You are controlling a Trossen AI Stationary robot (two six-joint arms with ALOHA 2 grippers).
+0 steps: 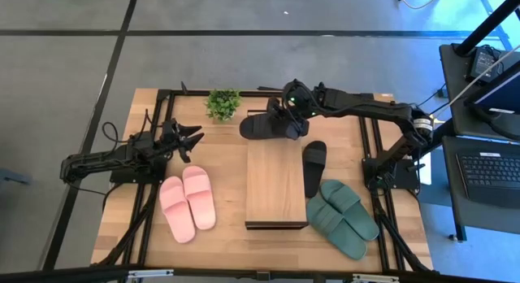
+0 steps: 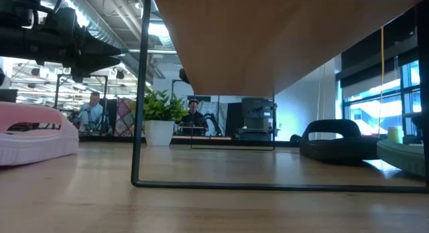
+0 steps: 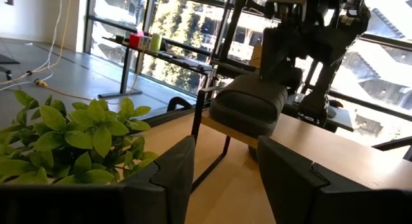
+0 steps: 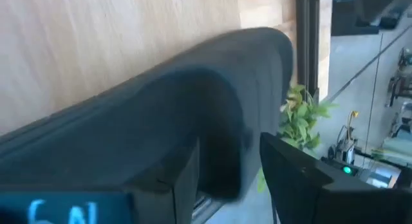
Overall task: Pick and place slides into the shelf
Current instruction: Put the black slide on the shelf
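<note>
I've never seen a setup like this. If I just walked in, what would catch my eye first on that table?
Probably the right gripper, reaching to the far end of the shelf in the table's middle, right at a black slide lying across that end. Next come the colours: a pink pair left of the shelf, a dark green pair on its right with the other black slide beside them. A small green plant stands at the far edge, and the left gripper waits open near the pink pair.
</note>
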